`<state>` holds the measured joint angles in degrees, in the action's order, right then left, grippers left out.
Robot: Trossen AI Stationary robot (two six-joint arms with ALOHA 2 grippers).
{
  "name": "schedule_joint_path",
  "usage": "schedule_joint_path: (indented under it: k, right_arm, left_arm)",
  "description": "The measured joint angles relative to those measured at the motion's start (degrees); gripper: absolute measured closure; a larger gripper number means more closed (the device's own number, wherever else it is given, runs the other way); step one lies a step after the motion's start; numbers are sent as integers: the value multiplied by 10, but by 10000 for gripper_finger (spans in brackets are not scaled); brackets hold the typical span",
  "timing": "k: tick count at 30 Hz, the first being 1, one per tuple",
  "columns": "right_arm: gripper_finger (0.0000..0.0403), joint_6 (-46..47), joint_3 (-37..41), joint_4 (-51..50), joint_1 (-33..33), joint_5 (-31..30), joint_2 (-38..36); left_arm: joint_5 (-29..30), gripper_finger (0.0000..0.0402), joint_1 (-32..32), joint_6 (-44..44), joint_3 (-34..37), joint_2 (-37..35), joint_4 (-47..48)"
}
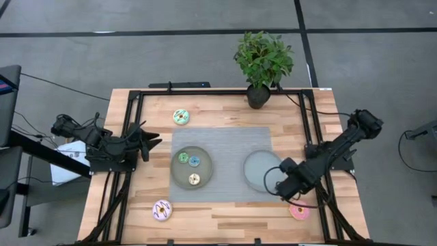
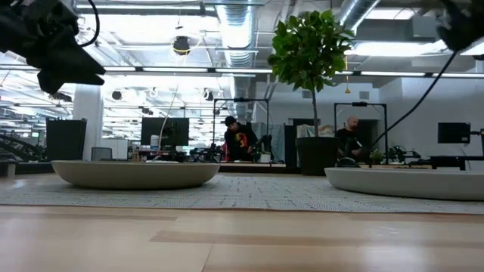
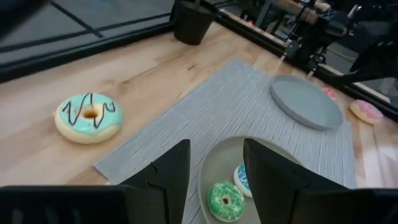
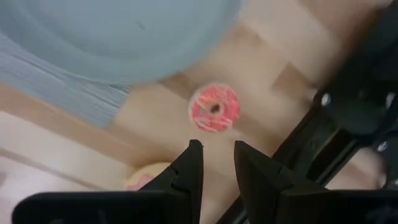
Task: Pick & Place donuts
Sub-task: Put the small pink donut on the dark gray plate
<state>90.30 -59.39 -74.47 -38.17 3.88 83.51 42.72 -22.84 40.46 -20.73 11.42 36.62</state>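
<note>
Right gripper (image 4: 214, 163) above a tiny red donut (image 4: 214, 107), fingers a little apart, holding nothing.
Donut lies on bare wood just beside right plate (image 1: 261, 169); bigger pink donut (image 1: 299, 212) near. Three tiny donuts (image 1: 189, 162) on left plate (image 1: 179, 179). Left gripper (image 3: 214, 177) w/ fingers apart, empty, at table's left edge.

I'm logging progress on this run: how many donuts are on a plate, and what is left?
Done: three tiny donuts, green, blue and yellow, lie in the left round grey plate. In hand: the open right gripper hangs above a tiny red-iced donut on the wood, holding nothing. Left: that one, the teal-iced donut, the purple-white donut and the pink donut. The right grey plate holds none.
</note>
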Motion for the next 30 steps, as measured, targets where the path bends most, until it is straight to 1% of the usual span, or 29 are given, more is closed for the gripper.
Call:
schedule_joint_path:
  k: [4, 6, 11, 15, 19, 23, 30]
  right_arm:
    - [321, 40, 63, 71, -23, 30, -29]
    - [321, 54, 83, 86, -32, 37, -36]
    - [321, 86, 118, 86, -43, 38, -42]
    - [321, 84, 139, 112, -42, 36, -36]
    - [319, 84, 159, 137, -41, 15, -36]
    - [299, 82, 159, 132, -41, -13, -36]
    - [236, 89, 159, 115, -41, -24, -36]
  left_arm:
    - [1, 260, 0, -11, 0, 0, -9]
    - [1, 260, 0, -11, 0, 0, -17]
    - [8, 260, 0, -2, 0, 0, -17]
    - [15, 260, 0, 7, 0, 0, -17]
    - [15, 260, 0, 18, 0, 0, -18]
    - [16, 260, 0, 27, 0, 0, -18]
    - [16, 260, 0, 28, 0, 0, -18]
